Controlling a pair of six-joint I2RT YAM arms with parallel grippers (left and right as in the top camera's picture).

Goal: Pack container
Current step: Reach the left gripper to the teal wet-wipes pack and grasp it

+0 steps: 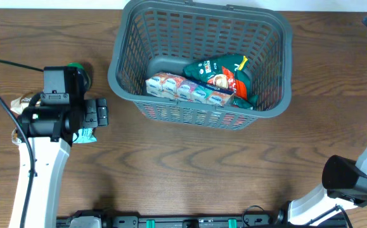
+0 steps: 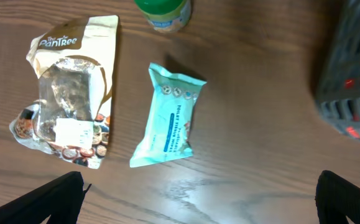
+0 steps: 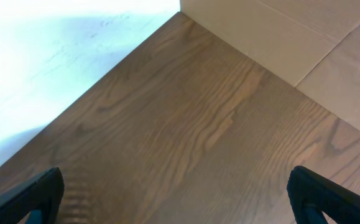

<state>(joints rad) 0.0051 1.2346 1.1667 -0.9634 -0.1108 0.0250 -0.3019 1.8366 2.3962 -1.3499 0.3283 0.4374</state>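
Overhead, the container (image 1: 196, 31) is seen at the far middle of the wooden table (image 1: 189, 171): a large dark grey plastic basket, rectangular with rounded corners, with slotted lattice sides, a thick rim and a solid bottom. Inside it, a row of small packets (image 1: 186, 90) is laid along the near wall, and a green and red snack bag (image 1: 224, 75) is propped just behind them toward the right. The left arm (image 1: 44, 120) is held to the left of the basket, above a teal packet (image 1: 85, 135), a green-capped jar (image 1: 77, 67) and a brown and white pouch (image 1: 22, 100), each only partly shown; the right arm (image 1: 351, 180) is found at the near right corner. From the left wrist, the left gripper (image 2: 198, 202) is shown spread wide, only its two dark fingertips entering the lower corners, and nothing is gripped; the teal packet is laid flat on the wood, the pouch to its left and apart from it, the jar beyond, and a blurred corner of the basket is caught at the right edge, red showing through its slots. From the right wrist, the right gripper (image 3: 176, 199) is likewise spread wide with nothing held, above wood grain bordered by a pale surface (image 3: 55, 50) and a tan board (image 3: 304, 43).
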